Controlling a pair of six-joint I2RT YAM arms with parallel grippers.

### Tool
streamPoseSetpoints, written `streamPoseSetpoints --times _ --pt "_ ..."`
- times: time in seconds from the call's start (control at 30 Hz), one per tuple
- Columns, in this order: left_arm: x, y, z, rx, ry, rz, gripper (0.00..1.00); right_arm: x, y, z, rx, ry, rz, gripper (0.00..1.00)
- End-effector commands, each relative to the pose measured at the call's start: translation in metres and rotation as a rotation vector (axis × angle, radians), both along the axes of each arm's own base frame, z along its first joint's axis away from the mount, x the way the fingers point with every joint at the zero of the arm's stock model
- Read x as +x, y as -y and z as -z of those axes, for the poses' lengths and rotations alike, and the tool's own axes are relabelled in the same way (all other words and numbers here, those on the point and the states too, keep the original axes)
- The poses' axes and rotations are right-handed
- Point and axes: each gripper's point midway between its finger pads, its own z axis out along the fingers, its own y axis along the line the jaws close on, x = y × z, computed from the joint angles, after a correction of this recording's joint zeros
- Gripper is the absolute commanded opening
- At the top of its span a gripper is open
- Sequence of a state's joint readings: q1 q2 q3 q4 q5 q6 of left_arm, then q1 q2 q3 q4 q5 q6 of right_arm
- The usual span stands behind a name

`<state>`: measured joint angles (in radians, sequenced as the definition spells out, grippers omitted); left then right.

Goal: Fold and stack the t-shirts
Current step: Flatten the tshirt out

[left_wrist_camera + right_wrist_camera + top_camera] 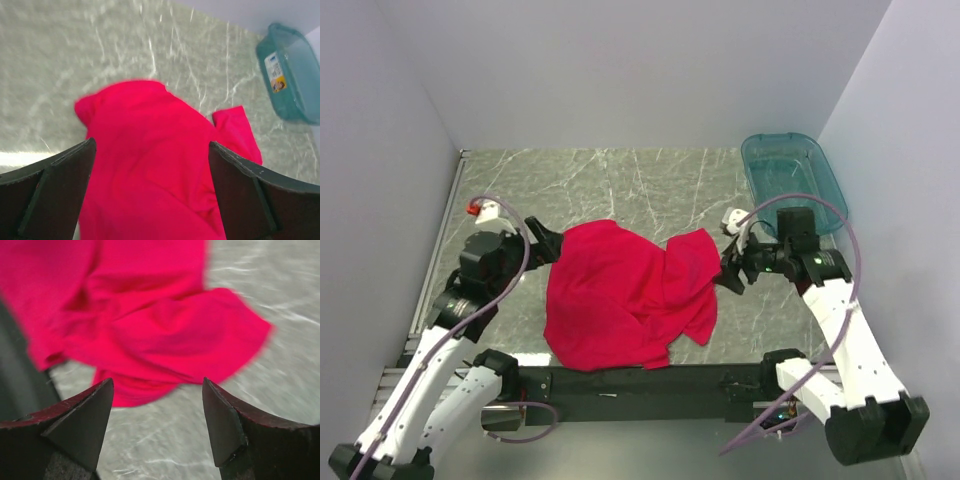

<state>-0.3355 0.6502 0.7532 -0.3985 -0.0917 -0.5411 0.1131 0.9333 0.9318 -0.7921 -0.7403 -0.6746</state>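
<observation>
One bright red t-shirt (625, 295) lies crumpled on the marble table (620, 185), bunched rather than flat, with a sleeve flap toward the right. My left gripper (545, 245) sits at the shirt's upper left edge. In the left wrist view that gripper (152, 145) hovers open over the red t-shirt (155, 165), with nothing between its fingers (55, 190). My right gripper (728, 272) is just off the shirt's right edge. In the right wrist view it (156, 385) is open over bare marble, and the t-shirt's folded edge (165, 330) lies just ahead of the fingertips (220, 425).
A teal plastic bin (788, 175) stands at the back right corner and also shows in the left wrist view (292, 70). White walls close in the table on three sides. A black rail (640, 380) runs along the near edge between the arm bases.
</observation>
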Motion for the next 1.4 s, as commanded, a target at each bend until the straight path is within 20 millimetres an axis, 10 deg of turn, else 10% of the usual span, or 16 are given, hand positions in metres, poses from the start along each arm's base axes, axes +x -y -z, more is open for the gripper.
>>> streamPoseSetpoints --times 0.0,0.37,0.5,0.67,0.8,0.97,1.17,1.37 --pt "-0.004 0.015 0.063 -0.109 -0.225 -0.011 0.99 -0.026 -0.028 0.021 0.055 -0.09 -0.216 0.77" --pt "0.036 -0.015 0.167 -0.066 -0.565 -0.278 0.98 -0.018 -0.044 0.058 -0.012 -0.182 -0.176 0.75" --pt "0.046 -0.005 0.197 -0.04 -0.668 -0.234 0.65 -0.019 -0.043 0.058 -0.011 -0.169 -0.165 0.75" --pt "0.05 0.026 0.185 -0.086 -0.649 -0.034 0.23 -0.02 -0.042 0.053 0.001 -0.157 -0.164 0.75" --pt "0.047 0.076 0.134 -0.163 -0.54 0.178 0.15 -0.019 -0.04 0.051 0.01 -0.152 -0.156 0.75" --pt "0.014 0.172 0.093 -0.195 -0.545 0.506 0.28 -0.018 -0.038 0.051 0.018 -0.163 -0.149 0.75" --pt "-0.033 0.254 0.11 -0.173 -0.634 0.75 0.42 -0.014 -0.032 0.055 0.017 -0.177 -0.121 0.75" --pt "-0.01 0.248 0.084 -0.002 -0.479 0.558 0.52 -0.015 -0.03 0.06 0.005 -0.191 -0.122 0.75"
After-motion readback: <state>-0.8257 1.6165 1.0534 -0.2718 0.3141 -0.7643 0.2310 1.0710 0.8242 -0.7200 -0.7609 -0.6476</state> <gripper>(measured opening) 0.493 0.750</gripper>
